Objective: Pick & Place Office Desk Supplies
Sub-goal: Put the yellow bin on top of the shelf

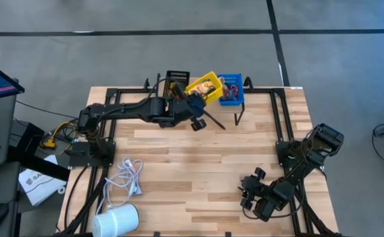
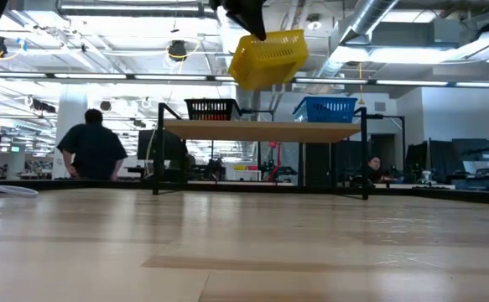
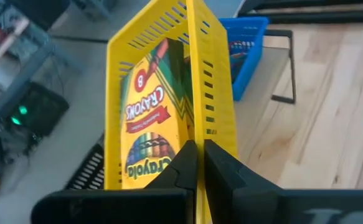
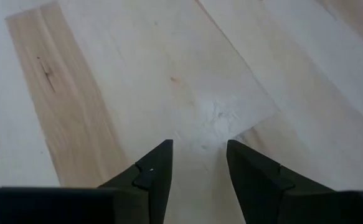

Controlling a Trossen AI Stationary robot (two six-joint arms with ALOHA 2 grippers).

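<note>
1. Left gripper [image 3: 198, 163]: clamped on the yellow bin's [image 3: 213, 93] wall, bin lifted, tilted, just beside the blue bin [image 1: 232, 89].
2. Crayon box [image 3: 149, 115]: inside the yellow bin.
3. Right gripper [image 4: 198, 163]: fingers apart, empty, well away from the blue bin.

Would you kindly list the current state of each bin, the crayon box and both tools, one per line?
Yellow perforated plastic bin: lifted off the shelf, tilted, held by its wall.
Yellow-and-green cardboard crayon box: inside the yellow bin, leaning on its wall.
Black wire-mesh bin: upright on the shelf.
Blue plastic bin: upright on the shelf, small items inside.
Left tool: shut on the yellow bin's wall.
Right tool: open, empty, above bare wooden table.
</note>
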